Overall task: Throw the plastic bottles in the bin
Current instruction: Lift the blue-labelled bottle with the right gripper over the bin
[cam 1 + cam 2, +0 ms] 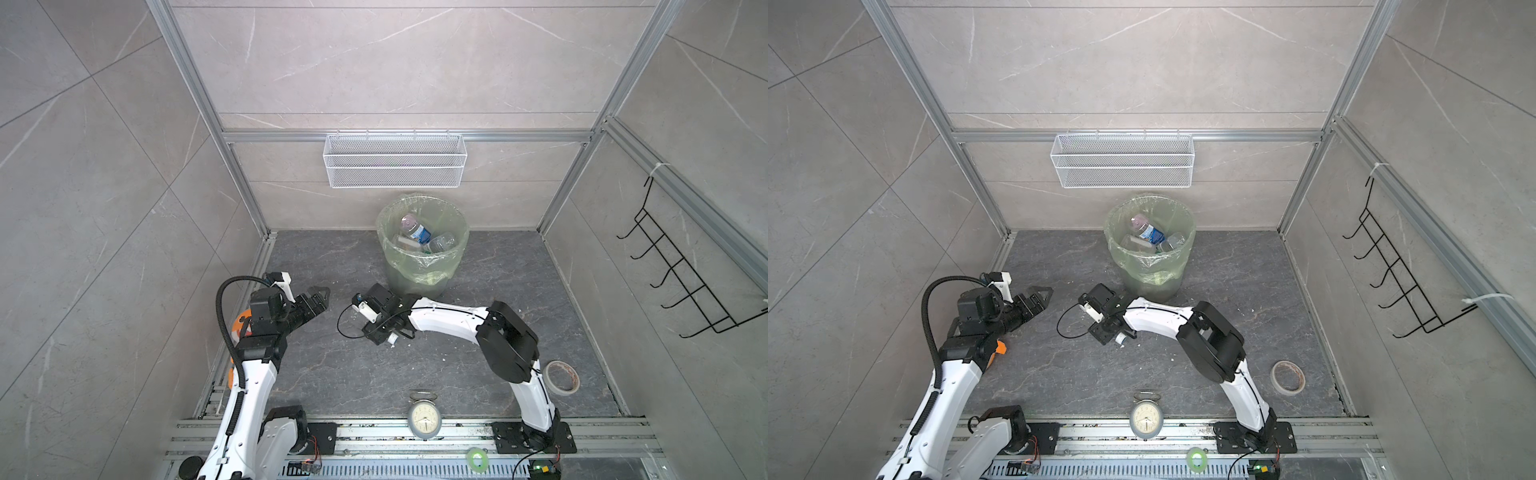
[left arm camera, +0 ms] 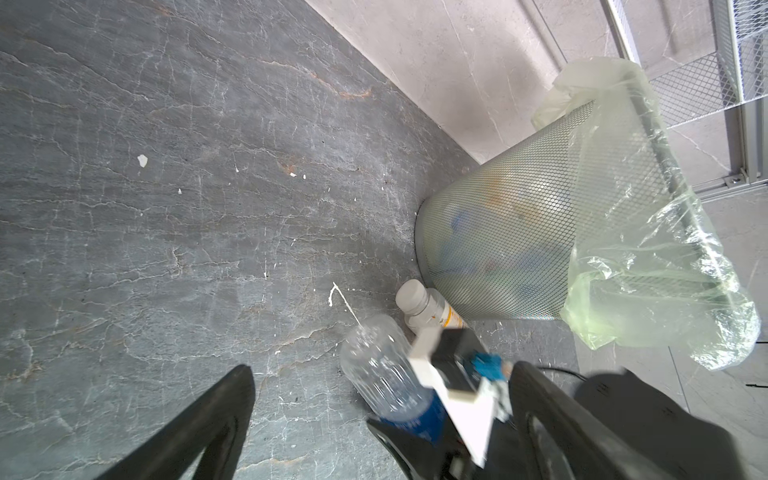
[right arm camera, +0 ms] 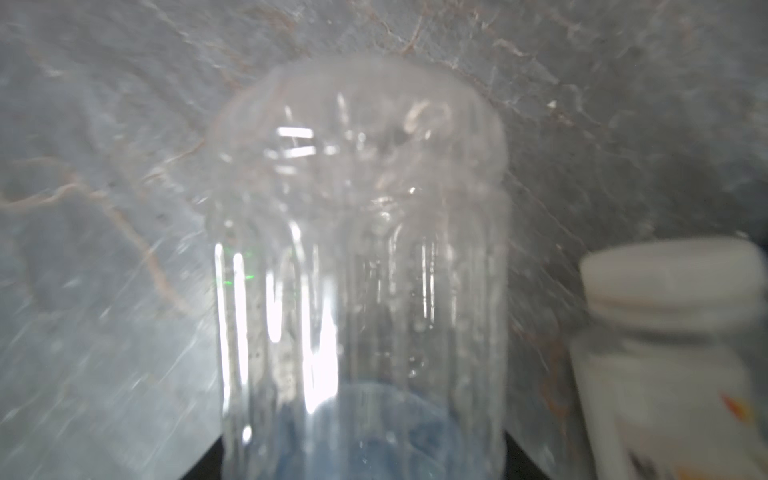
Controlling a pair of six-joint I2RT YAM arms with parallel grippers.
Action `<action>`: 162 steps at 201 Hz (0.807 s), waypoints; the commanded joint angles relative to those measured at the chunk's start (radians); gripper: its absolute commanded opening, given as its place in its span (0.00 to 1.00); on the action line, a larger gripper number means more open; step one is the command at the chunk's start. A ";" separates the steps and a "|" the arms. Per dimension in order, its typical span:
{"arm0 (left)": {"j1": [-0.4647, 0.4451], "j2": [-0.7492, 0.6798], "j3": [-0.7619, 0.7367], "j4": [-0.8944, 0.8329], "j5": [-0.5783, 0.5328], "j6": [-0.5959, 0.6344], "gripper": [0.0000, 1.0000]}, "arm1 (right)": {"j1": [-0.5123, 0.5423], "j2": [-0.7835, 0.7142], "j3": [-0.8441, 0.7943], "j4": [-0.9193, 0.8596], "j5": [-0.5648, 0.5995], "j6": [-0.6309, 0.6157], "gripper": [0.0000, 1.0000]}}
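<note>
While the clear bottle (image 2: 382, 374) is clasped by the right gripper (image 1: 395, 332), the bin (image 1: 419, 270) is found just beyond it.
It is set nearer the slab's (image 1: 353, 374) back edge (left gripper (image 1: 318, 299): spread wide, empty, farther off).

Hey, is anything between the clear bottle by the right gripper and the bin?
Only the white bottle, lying on the floor at the base of the bin, beside the clear bottle. Lifted over the rim, nothing visible blocks it.

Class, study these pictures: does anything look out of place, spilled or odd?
A white bottle sits on the floor beside the base of the bin, outside it. Small white flecks are scattered over the dark floor, like chipped debris.
</note>
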 commanded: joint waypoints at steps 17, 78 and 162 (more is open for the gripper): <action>-0.019 -0.006 0.016 0.026 0.028 0.044 0.97 | 0.015 -0.235 -0.209 0.163 0.039 0.062 0.62; -0.253 0.022 0.038 0.024 -0.158 0.104 0.97 | 0.014 -0.583 -0.538 0.253 0.125 0.127 0.62; -0.505 0.154 0.064 0.108 -0.299 0.166 0.97 | 0.014 -0.919 -0.825 0.307 0.246 0.222 0.61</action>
